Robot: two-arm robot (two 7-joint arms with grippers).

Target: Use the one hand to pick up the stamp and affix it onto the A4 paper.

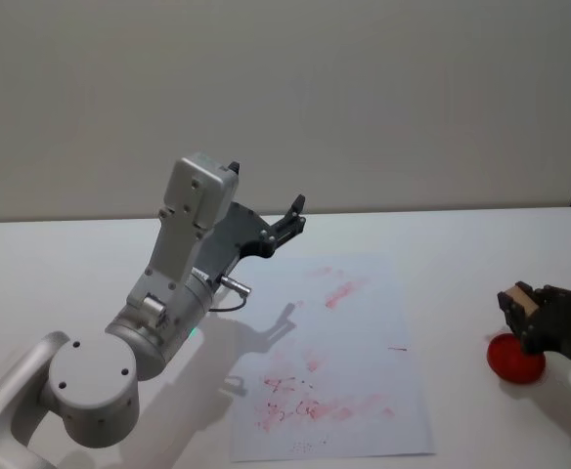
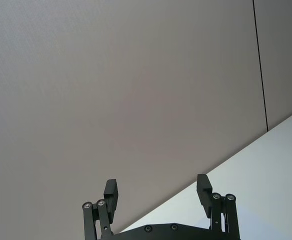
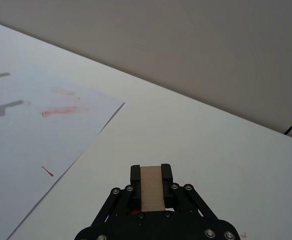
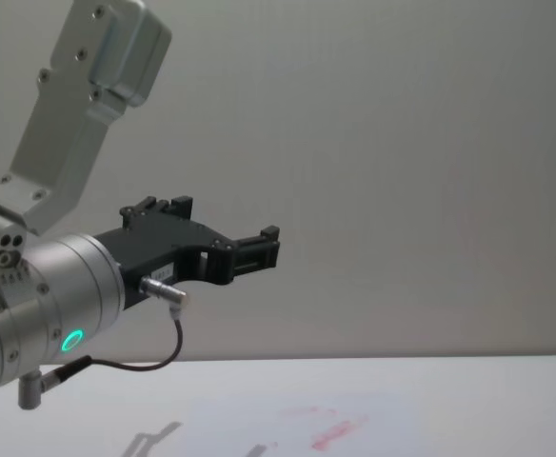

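Note:
My right gripper [image 1: 525, 311] is at the table's right side, shut on the stamp [image 1: 516, 298], a small pale wooden block clamped between its black fingers [image 3: 167, 172]. The stamp [image 3: 152, 187] sits over a round red ink pad [image 1: 515, 360]; I cannot tell whether they touch. The A4 paper [image 1: 354, 332] lies flat at the table's middle, to the left of that gripper, smeared with pinkish-red ink marks. Its far right corner [image 3: 31, 145] shows in the right wrist view. My left gripper [image 1: 290, 217] is raised high above the table, open and holding nothing [image 2: 158, 192].
The left arm's grey boxy link [image 1: 193, 210] and round joint [image 1: 90, 386] stand over the table's left part, casting a shadow on the paper. A plain wall rises behind the table's far edge. Bare white tabletop lies between the paper and the ink pad.

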